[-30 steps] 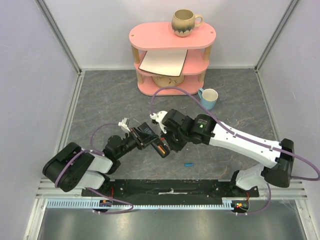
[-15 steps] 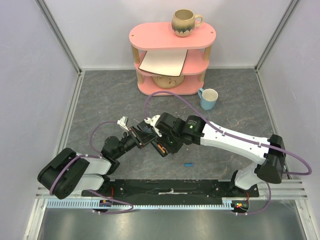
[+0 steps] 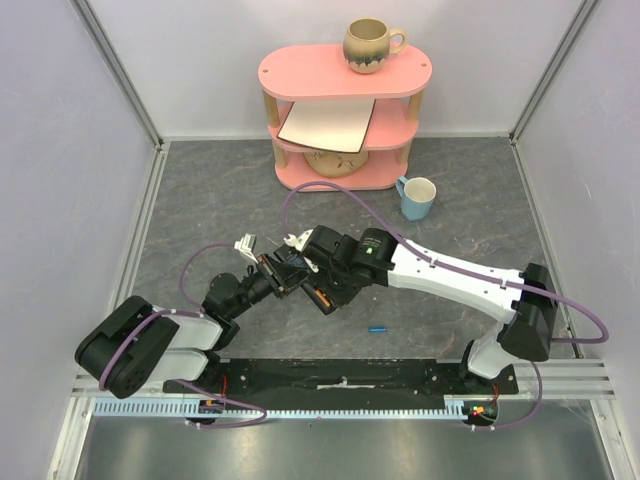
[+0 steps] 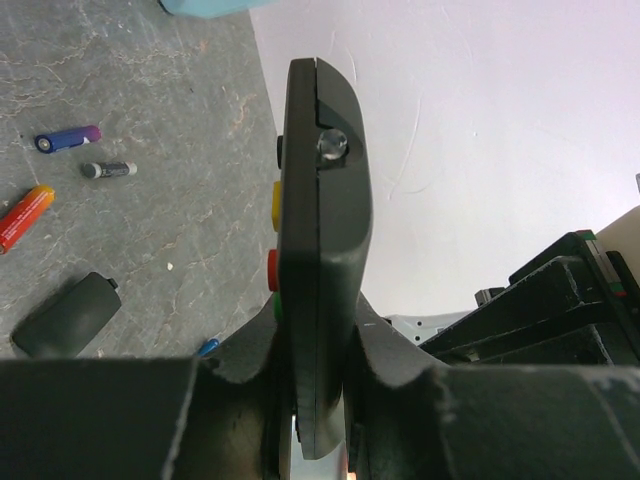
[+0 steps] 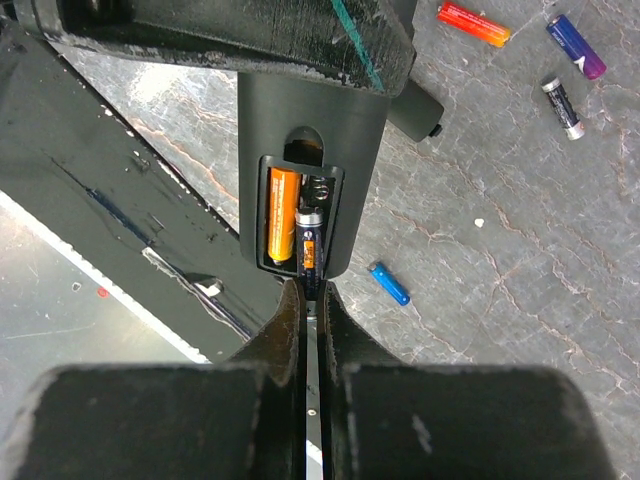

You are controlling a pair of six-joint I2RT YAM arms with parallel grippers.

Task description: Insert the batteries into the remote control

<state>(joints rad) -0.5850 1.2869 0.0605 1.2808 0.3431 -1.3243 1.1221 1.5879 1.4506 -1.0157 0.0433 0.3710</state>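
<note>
My left gripper (image 4: 318, 335) is shut on the black remote control (image 4: 320, 230) and holds it edge-on above the table. From the right wrist its back faces me, with the battery bay (image 5: 300, 215) open and an orange battery (image 5: 283, 215) seated inside. My right gripper (image 5: 312, 295) is shut on nothing, its tips against a dark battery (image 5: 309, 250) whose far end sits in the bay's free slot. Loose batteries lie on the table: a blue one (image 5: 388, 283), a red-orange one (image 5: 473, 24), a blue-purple one (image 5: 576, 47) and a dark one (image 5: 564, 108). In the top view both grippers meet at the remote (image 3: 292, 272).
The black battery cover (image 4: 68, 315) lies on the grey table beside the loose batteries. A light blue mug (image 3: 417, 197) stands behind the right arm. A pink shelf (image 3: 345, 110) with a brown mug (image 3: 370, 45) is at the back. A black rail (image 3: 340, 375) runs along the near edge.
The right arm has swung left, its gripper turning and dropping slightly at the remote's open bay. The left arm shifted slightly, still holding the remote.
</note>
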